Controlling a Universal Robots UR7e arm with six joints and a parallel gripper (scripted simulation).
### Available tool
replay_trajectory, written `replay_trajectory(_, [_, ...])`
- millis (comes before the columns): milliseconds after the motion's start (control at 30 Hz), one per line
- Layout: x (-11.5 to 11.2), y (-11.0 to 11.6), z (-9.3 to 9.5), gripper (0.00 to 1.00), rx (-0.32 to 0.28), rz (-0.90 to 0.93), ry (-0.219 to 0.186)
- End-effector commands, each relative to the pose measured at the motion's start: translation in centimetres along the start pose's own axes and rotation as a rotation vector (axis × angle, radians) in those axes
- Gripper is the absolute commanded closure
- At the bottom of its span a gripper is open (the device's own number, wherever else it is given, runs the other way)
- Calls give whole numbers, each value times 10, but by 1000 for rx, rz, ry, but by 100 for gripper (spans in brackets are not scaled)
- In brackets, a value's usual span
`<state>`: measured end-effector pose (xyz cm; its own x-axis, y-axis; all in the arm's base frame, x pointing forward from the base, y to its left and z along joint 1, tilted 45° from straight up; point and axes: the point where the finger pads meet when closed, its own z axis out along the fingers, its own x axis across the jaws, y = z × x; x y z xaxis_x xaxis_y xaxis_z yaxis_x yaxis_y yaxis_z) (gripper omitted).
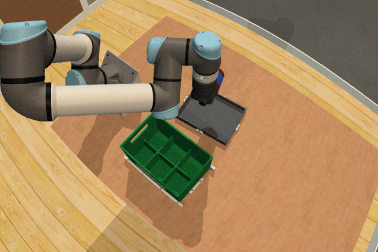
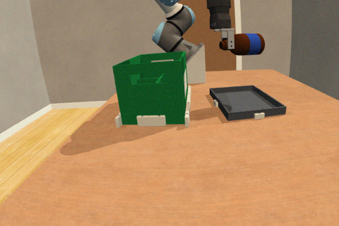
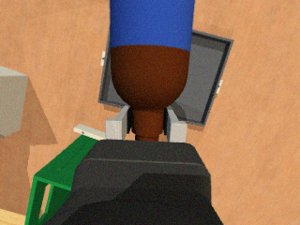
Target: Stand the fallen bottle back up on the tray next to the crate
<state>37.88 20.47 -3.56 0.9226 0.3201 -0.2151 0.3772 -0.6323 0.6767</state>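
Note:
My gripper (image 2: 228, 40) is shut on the neck of a brown bottle (image 2: 244, 44) with a blue label. It holds the bottle lying nearly level, well above the dark grey tray (image 2: 247, 101). In the wrist view the fingers clamp the bottle's neck, and the bottle's body (image 3: 150, 61) points away from me over the tray (image 3: 206, 80). In the overhead view the bottle (image 1: 218, 81) is mostly hidden behind my wrist, above the tray's (image 1: 213, 117) far edge. The tray has nothing in it.
A green crate (image 2: 151, 89) with dividers stands left of the tray, close beside it; it also shows in the overhead view (image 1: 166, 156). White blocks sit at the crate's and the tray's edges. A grey mount (image 1: 117, 71) holds the arm's base behind the crate.

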Motion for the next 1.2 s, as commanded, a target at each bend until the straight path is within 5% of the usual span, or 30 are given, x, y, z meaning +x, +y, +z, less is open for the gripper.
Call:
replay_trajectory(0, [2,0,0,100,1,-43,1])
replay_trajectory(1167, [1,0,0,100,1,-127,0])
